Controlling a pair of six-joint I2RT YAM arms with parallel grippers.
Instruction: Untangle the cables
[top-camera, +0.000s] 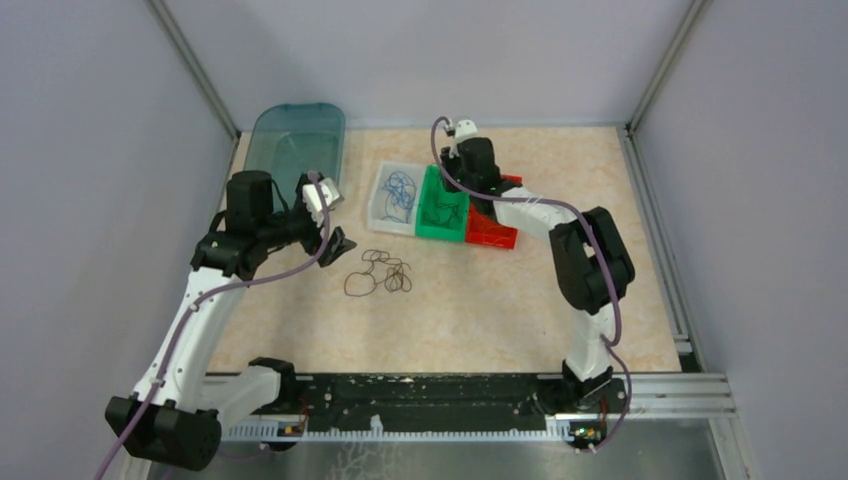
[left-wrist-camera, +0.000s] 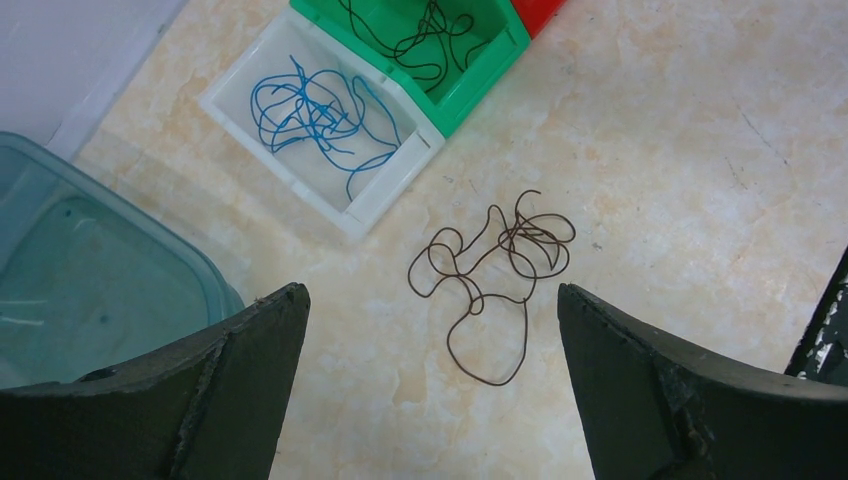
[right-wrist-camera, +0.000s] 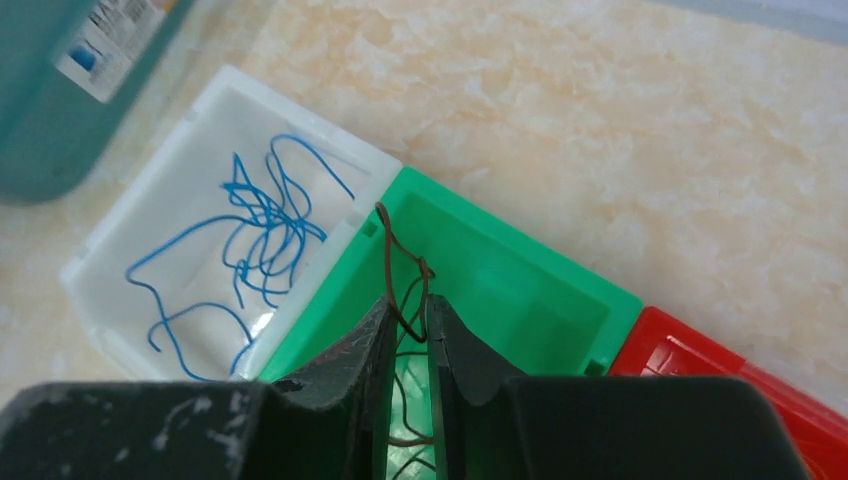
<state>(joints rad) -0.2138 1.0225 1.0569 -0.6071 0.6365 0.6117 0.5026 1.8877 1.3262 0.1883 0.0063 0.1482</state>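
1. Left gripper (left-wrist-camera: 430, 295): jaws wide apart, hovering over the brown cable tangle (left-wrist-camera: 528, 240) on the table (left-wrist-camera: 680, 150).
2. Right gripper (right-wrist-camera: 410, 305): pinching a brown cable (right-wrist-camera: 385, 250) above the green bin (right-wrist-camera: 520, 300).
3. Blue cables (left-wrist-camera: 310, 110): inside the white bin (left-wrist-camera: 385, 195).

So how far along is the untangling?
Done: blue wires lie in the white bin. In hand: the right gripper pinches a brown wire over the green bin. Left: a brown tangle on the table, under the open left gripper.
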